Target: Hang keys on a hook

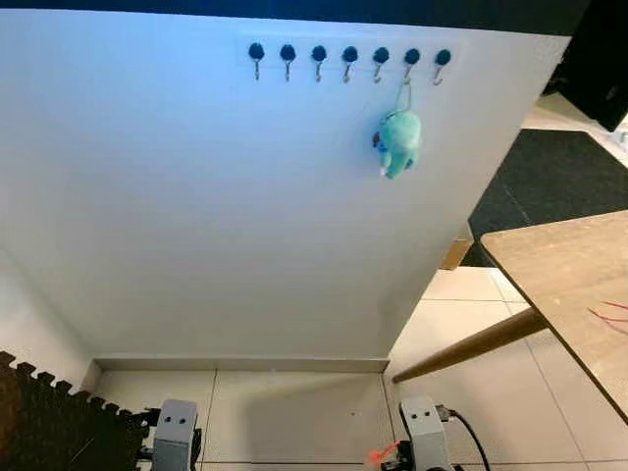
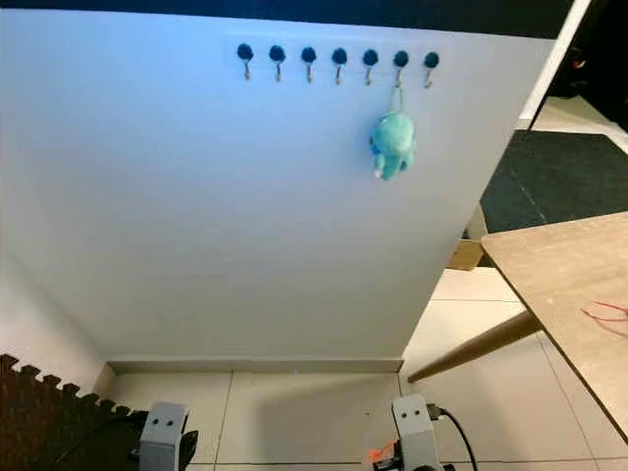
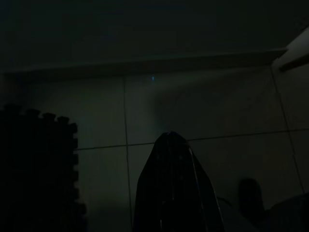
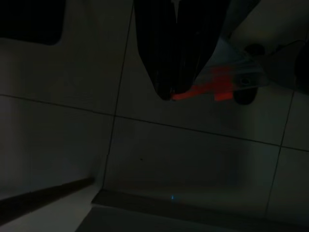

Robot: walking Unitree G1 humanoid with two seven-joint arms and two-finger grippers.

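A teal plush keychain (image 1: 398, 143) hangs on the sixth hook (image 1: 410, 61) of a seven-hook row on the white wall (image 1: 196, 196). Both arms hang idle above the floor tiles (image 1: 294, 412): left gripper (image 3: 170, 137) fingers pressed together, right gripper (image 4: 166, 94) closed on the end of an orange-red strap.

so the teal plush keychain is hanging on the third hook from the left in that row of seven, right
Not the third. The head views show the teal plush keychain hanging on the sixth hook from the left in the row of seven, second from the right end.
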